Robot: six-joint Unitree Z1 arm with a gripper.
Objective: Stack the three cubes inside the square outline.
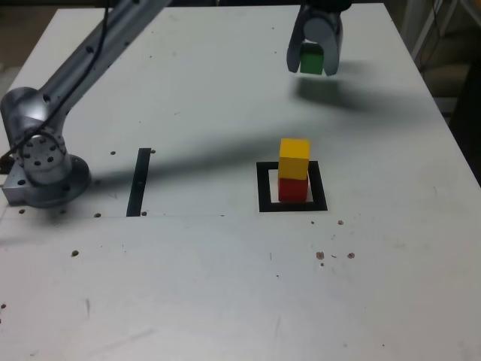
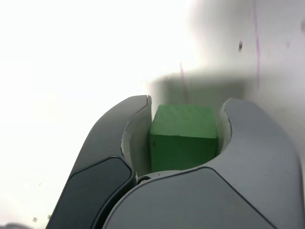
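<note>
Green cube (image 1: 311, 59) is sitting clamped between the two jaws of the gripper (image 1: 313, 60), hanging above the far side of the counter (image 1: 225, 286), well apart from the square outline (image 1: 292, 187). Inside that outline, the yellow cube (image 1: 294, 158) is resting on the red cube (image 1: 293, 189). The cubes are looking light, rigid and smooth-sided, so flat opposite faces are probably offering the surest hold. Pale counter is showing small dark specks and a thin black strip (image 1: 140, 181).
</note>
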